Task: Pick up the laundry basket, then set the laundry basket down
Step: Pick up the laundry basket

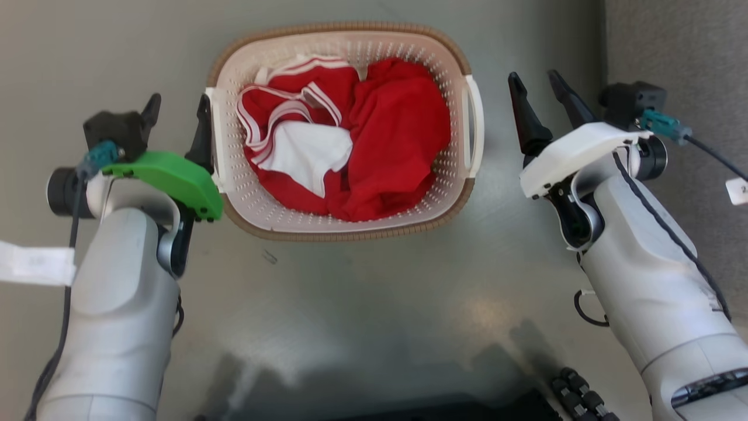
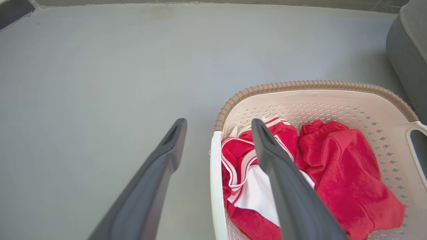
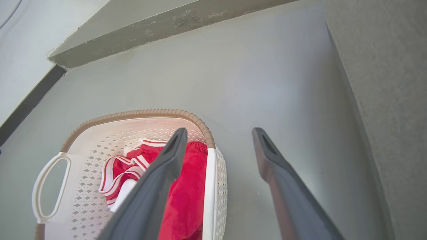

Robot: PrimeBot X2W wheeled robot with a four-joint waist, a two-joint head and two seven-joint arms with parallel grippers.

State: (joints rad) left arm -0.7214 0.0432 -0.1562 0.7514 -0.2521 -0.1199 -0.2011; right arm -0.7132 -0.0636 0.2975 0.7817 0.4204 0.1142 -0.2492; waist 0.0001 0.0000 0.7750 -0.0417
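The laundry basket (image 1: 350, 233) is cream-white and perforated, with a brown rim, and stands on the grey floor holding red and white clothes (image 1: 397, 134). My left gripper (image 1: 178, 117) is open at its left side, its inner finger close against the white left handle (image 1: 211, 134); I cannot tell if they touch. In the left wrist view this gripper (image 2: 218, 123) straddles the basket's handle edge (image 2: 215, 173). My right gripper (image 1: 533, 77) is open and stands apart to the right of the right handle (image 1: 474, 126). In the right wrist view the basket (image 3: 133, 115) lies low and left of that gripper (image 3: 219, 132).
A grey textured surface (image 1: 672, 47) borders the floor on the right, close to my right arm; it also shows as the grey mass (image 2: 407, 50) beyond the basket. A wall base (image 3: 166, 26) runs behind. My dark base (image 1: 409, 406) fills the bottom edge.
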